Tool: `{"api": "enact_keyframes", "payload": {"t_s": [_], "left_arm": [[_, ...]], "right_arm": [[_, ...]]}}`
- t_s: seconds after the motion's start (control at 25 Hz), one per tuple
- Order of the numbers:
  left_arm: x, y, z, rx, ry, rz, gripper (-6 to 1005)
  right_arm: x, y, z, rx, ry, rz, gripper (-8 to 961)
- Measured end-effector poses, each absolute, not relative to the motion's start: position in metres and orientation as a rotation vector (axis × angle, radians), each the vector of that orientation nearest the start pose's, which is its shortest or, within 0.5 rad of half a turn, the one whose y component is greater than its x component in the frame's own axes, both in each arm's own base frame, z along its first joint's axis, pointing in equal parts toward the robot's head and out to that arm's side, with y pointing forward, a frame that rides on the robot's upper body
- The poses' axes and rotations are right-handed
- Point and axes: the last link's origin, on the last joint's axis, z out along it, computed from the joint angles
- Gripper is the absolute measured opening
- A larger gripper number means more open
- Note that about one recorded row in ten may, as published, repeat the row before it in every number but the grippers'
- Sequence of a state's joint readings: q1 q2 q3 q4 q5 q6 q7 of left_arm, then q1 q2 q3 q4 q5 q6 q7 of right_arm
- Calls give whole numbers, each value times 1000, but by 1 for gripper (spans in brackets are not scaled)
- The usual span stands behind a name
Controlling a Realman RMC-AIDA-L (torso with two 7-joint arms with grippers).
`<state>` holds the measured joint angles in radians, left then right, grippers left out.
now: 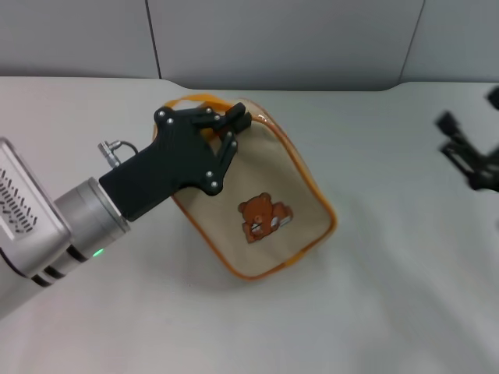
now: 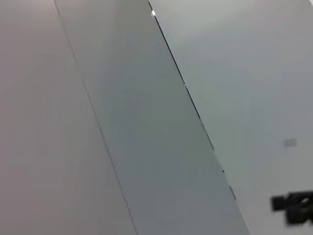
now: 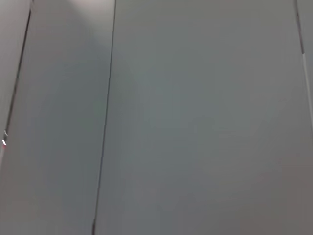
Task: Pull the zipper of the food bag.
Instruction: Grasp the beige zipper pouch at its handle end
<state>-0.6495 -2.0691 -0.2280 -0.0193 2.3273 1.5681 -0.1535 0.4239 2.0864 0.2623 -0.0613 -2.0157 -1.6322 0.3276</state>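
head view: i see one food bag (image 1: 261,210) mid-worktop (image 1: 390,296), open room all round. left tool (image 1: 234,125) sits on its far edge, fingers nearly closed on the rim; right tool (image 1: 472,160) waits at the right edge, grip state unclear.

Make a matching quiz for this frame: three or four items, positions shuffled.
Items:
1. left gripper
2. right gripper
3. boxy beige canvas food bag with orange piping
4. small brown bear picture

Places:
A. far right edge, clear of the bag
B. over the bag's far left corner
C. printed on the bag's upper face
D. lying mid-table

Pairs: 1-B, 2-A, 3-D, 4-C
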Motion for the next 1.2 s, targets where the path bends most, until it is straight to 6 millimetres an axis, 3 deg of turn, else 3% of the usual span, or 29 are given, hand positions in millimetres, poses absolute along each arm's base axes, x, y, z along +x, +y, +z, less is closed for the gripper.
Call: {"api": "enact_keyframes", "payload": {"t_s": [0.16, 0.28, 0.68, 0.92, 1.2], "left_arm": [[-220, 327, -47, -2177, 225, -1002, 65], [-223, 326, -46, -2170, 216, -997, 2], [-230, 321, -41, -2136, 172, -1009, 6], [-260, 312, -25, -2055, -159, -1081, 12], [-316, 288, 3, -2012, -691, -1148, 20]], "right_arm": [[284, 315, -23, -1824, 189, 869, 782], [274, 325, -35, -1870, 192, 853, 782], [277, 318, -40, -1878, 223, 861, 782], [290, 304, -31, -1847, 286, 898, 782], [297, 299, -21, -1838, 328, 950, 782]]}}
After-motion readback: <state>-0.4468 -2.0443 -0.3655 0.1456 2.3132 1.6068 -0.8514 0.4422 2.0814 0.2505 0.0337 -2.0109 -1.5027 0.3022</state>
